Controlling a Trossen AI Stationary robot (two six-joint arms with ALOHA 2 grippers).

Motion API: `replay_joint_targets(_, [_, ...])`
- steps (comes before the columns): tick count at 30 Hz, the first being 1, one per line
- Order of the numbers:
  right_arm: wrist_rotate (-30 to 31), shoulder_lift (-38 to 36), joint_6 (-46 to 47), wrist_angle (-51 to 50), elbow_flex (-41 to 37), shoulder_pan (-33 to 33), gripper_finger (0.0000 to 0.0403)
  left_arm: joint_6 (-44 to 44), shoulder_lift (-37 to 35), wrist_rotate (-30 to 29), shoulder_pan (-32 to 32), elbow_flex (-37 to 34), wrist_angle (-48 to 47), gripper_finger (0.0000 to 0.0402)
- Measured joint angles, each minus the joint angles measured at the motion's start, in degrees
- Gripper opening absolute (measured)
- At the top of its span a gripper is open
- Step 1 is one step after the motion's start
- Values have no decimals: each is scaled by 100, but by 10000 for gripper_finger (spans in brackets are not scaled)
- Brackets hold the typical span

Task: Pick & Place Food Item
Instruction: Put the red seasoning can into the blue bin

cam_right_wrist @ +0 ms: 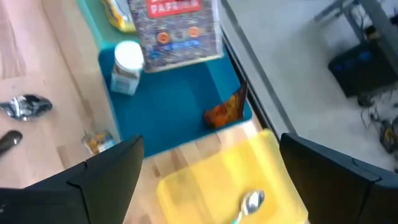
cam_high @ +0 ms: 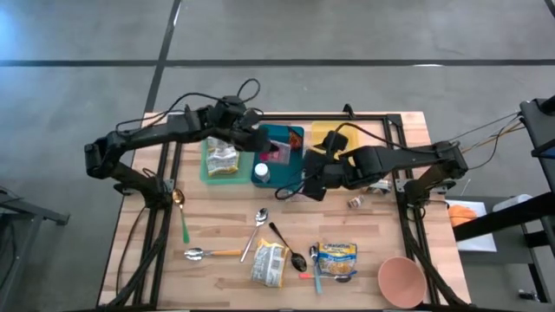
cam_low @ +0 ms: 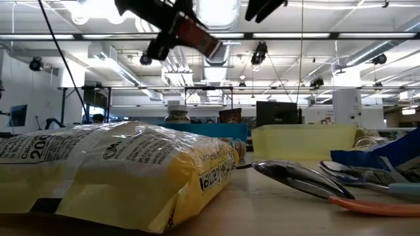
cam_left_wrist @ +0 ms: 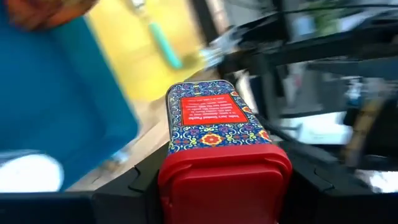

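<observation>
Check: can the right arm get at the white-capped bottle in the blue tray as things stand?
Probably yes. The right end effector is open, holds nothing and hangs well above and to one side of the bottle, with nothing between them. The left end effector, gripping a red-lidded tin, sits above the same blue tray and could crowd it.

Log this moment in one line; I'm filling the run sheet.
left claw: shut on red-lidded tin | right claw: open, empty | blue tray: below

In the low view the yellow packet [cam_low: 118,174] filled the foreground and hid most of the table, while both arms were cut off at the top edge.
</observation>
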Motion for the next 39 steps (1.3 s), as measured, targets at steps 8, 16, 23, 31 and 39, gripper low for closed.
replay_joint_targets(8, [-25,-338,749,-710,-1,20,374,762,1007,-838,184,1260,-1757,210])
replay_joint_targets(16, [-29,-530,796,-766,2,20,374,1193,1998,-1444,403,2299,-2869,210])
replay_joint_targets(23, [-35,-528,788,-782,-17,20,374,1100,2447,-1504,560,2285,-2934,210])
replay_joint_targets(31, [-49,-523,752,-838,-94,31,374,1010,2802,-1470,595,2298,-3089,210])
replay_joint_targets(39, [-50,-517,761,-921,-269,31,374,995,2942,-1675,546,2287,-3318,210])
